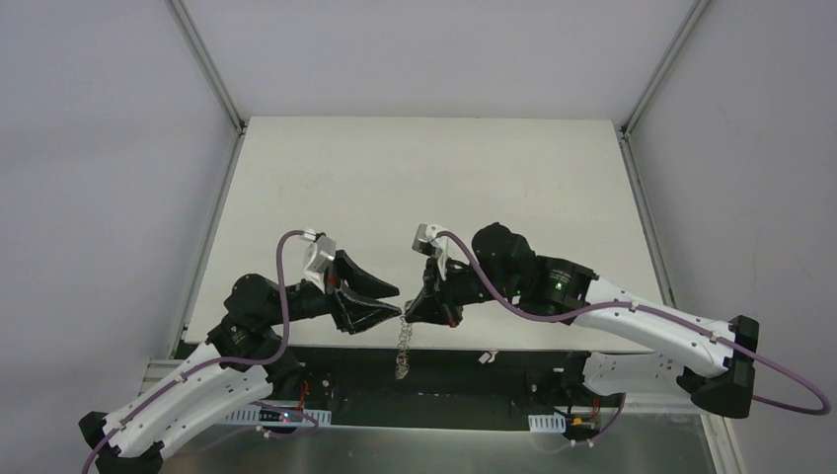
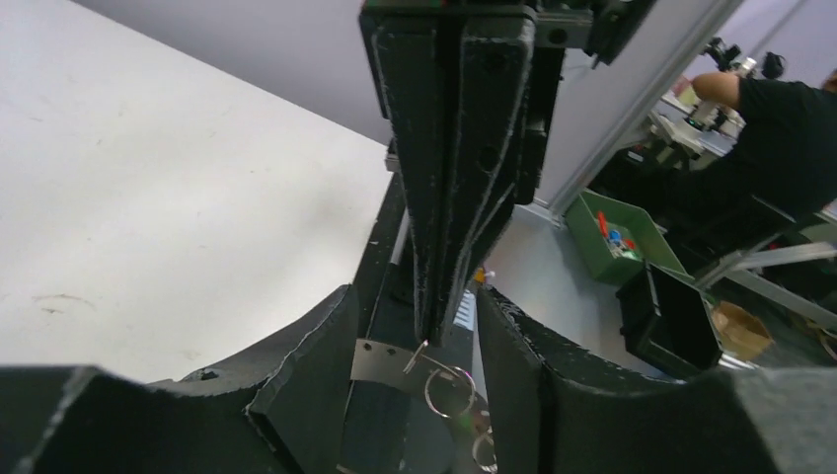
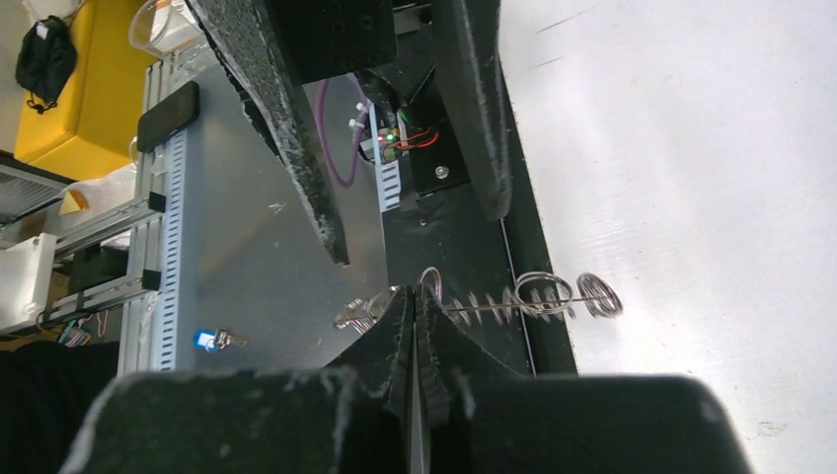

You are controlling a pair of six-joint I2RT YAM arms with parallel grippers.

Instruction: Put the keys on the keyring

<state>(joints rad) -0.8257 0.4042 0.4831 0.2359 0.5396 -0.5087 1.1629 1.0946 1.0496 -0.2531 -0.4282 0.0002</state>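
Top external shows the left gripper at the near edge of the table. Its jaws stand apart, released, flanking the tip of the other gripper and holding nothing. Between the two, the keyring, a floppy string of small silvery rings, hangs down past the near edge over a dark strip. Just right of it, the right gripper is clenched on the keyring's top end, its fingers pressed flat together in the right wrist view.
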